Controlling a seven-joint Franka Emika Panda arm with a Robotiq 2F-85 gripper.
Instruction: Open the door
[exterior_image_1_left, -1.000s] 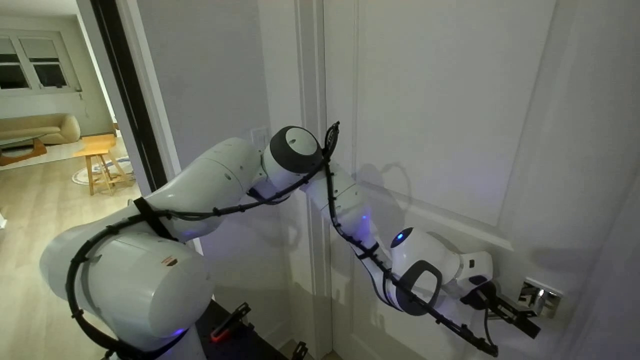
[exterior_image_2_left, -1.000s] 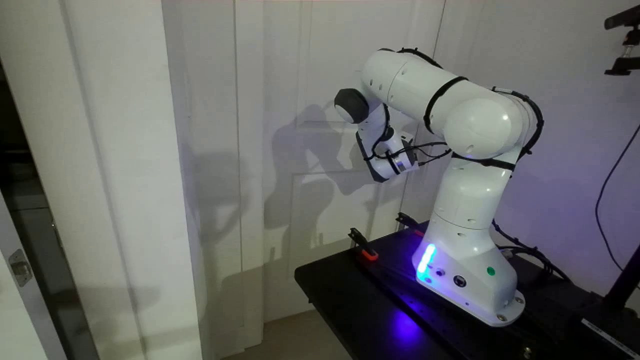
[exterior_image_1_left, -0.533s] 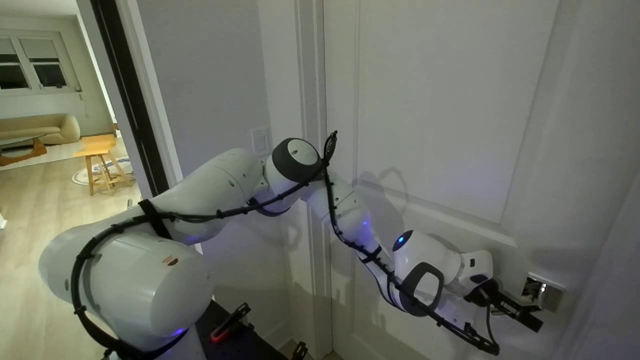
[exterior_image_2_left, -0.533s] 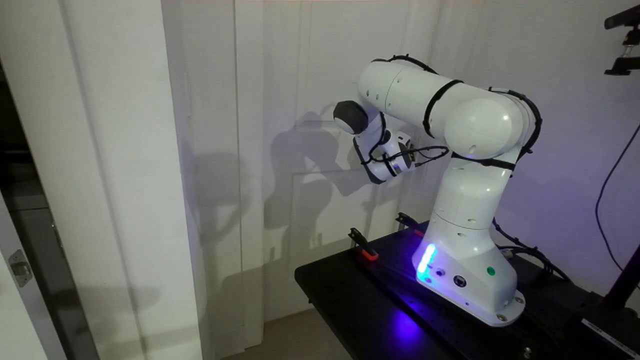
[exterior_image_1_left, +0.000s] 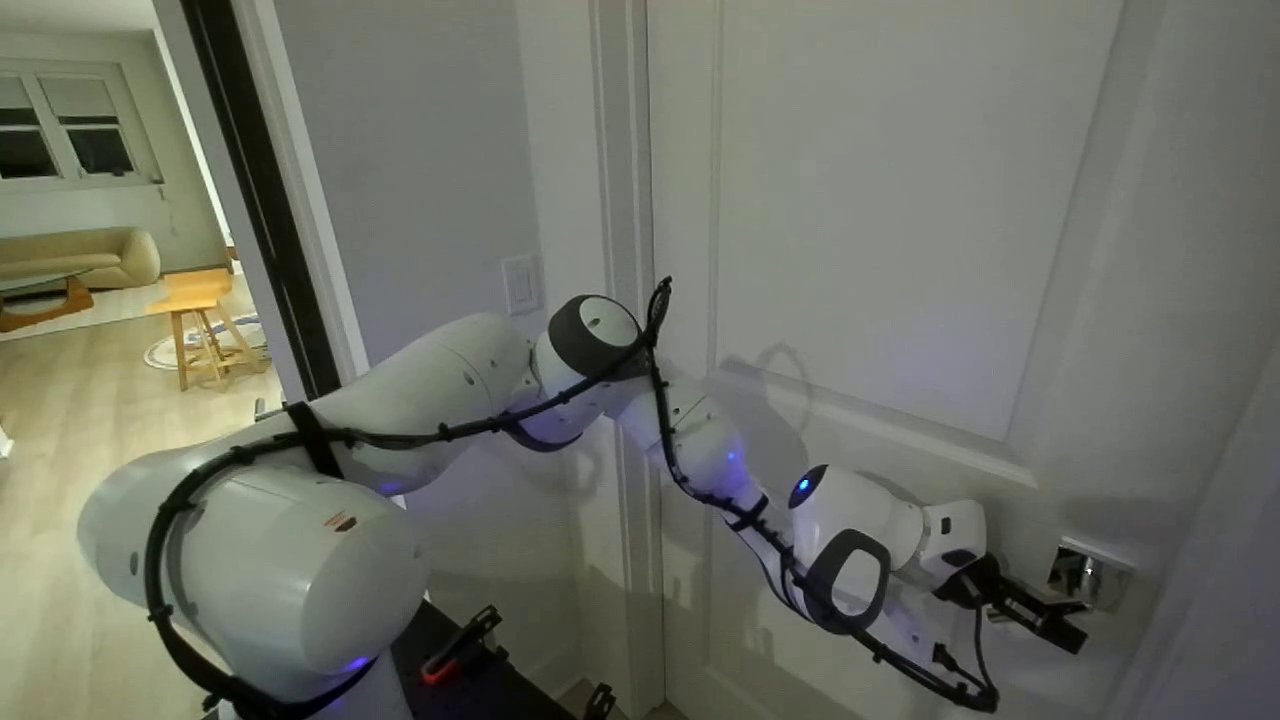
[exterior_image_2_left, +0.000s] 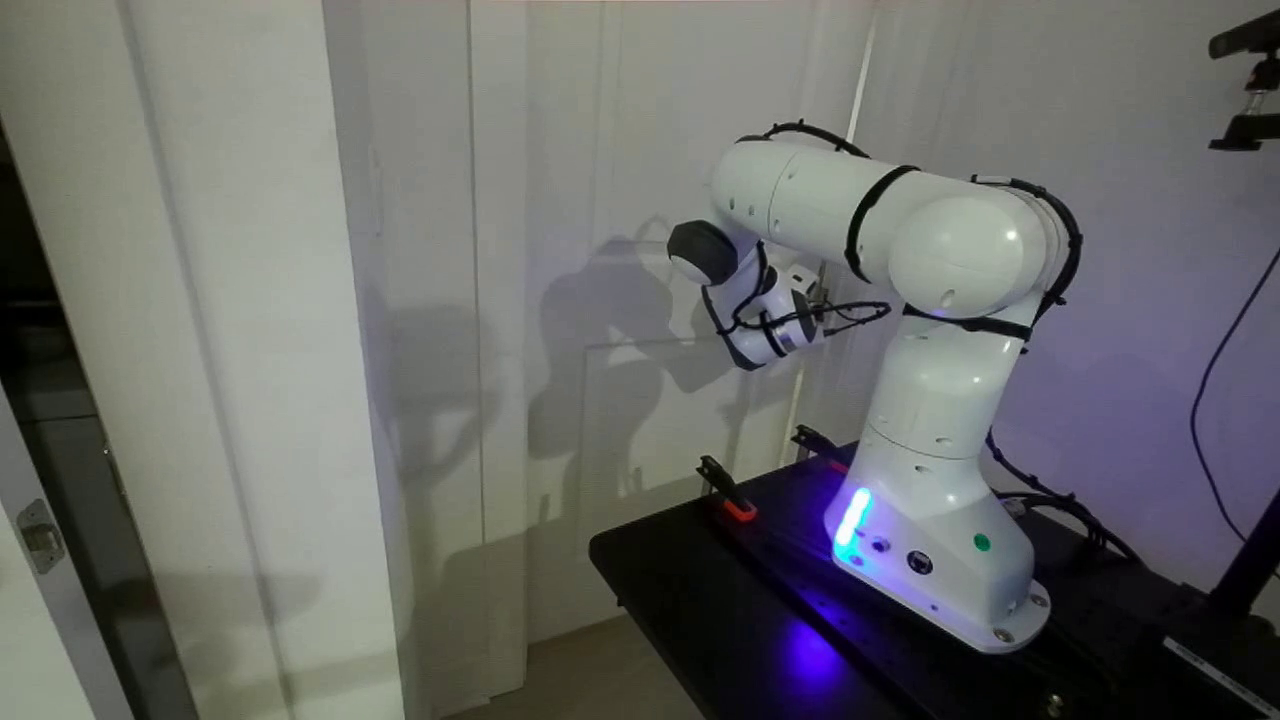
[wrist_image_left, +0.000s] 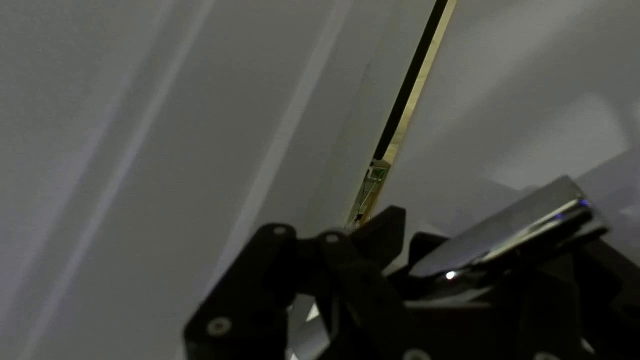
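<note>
The white panelled door (exterior_image_1_left: 880, 200) stands slightly ajar; it also shows in an exterior view (exterior_image_2_left: 690, 90), with a thin bright gap at its edge. The wrist view shows that gap (wrist_image_left: 407, 107), with a room beyond. The silver lever handle (wrist_image_left: 510, 235) lies across my gripper (wrist_image_left: 412, 235); its square plate (exterior_image_1_left: 1105, 582) shows beside the fingers. My gripper, also seen in an exterior view (exterior_image_1_left: 1080, 622), has its fingertips together, with the lever seeming to pass across the fingers. The right finger is partly hidden behind the lever.
The arm stands on a black table (exterior_image_2_left: 680, 580) with clamps (exterior_image_2_left: 735, 505). A black stand (exterior_image_2_left: 1240, 590) is at its side. A wall with a switch plate (exterior_image_1_left: 521, 284) meets the door frame. A dark-framed doorway (exterior_image_1_left: 270, 220) leads to a room with a stool (exterior_image_1_left: 195, 290).
The arm's elbow has lowered. The gripper and handle have shifted slightly away together with the door. A bright gap at the door's edge has appeared in an exterior view.
</note>
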